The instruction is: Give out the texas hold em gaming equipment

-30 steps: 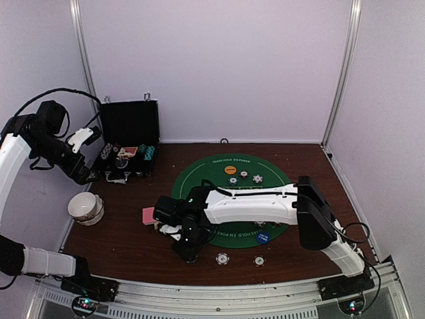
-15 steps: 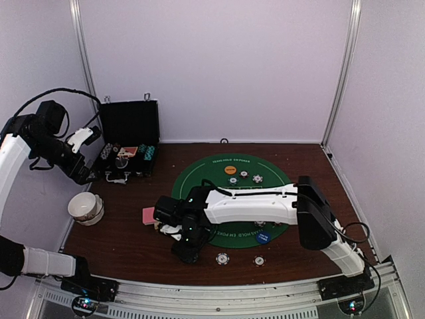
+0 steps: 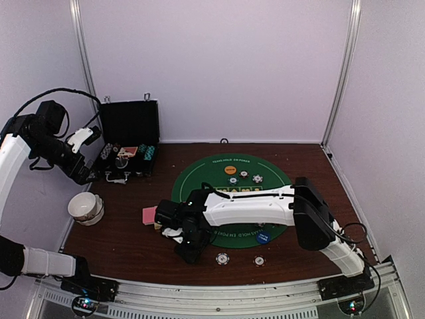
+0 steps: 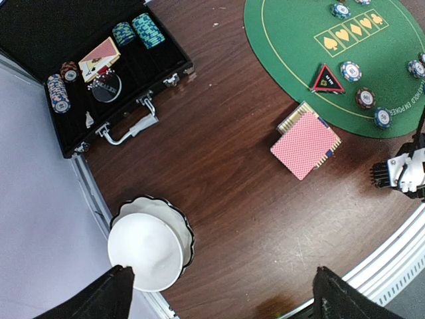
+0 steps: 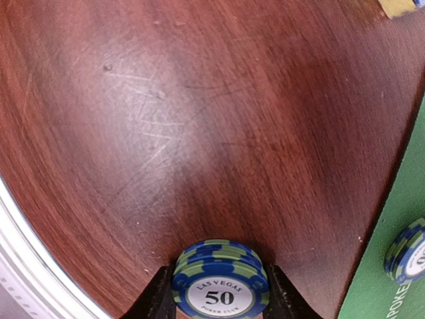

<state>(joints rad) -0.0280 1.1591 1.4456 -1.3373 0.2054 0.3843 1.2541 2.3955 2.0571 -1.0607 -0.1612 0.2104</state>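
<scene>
The right arm's fingers (image 5: pixel 156 299) grip a stack of blue-green chips (image 5: pixel 220 282) low over the table (image 5: pixel 133 100) near its front edge. They have barely shifted in the last second, so the chips are probably not yet placed. The left arm's fingers (image 4: pixel 116 292) hang open.

Top view looks down from behind the arms on the whole table (image 3: pixel 126 232). Left wrist view hangs high; case (image 4: pixel 40 30), bowl (image 4: pixel 147 247) and mat (image 4: pixel 292 26) lie beyond the left pincer (image 4: pixel 222 276). Right wrist view hugs the right pincer (image 5: pixel 219 292) and its chip (image 5: pixel 219 282); the mat edge to its right is probably shared.
</scene>
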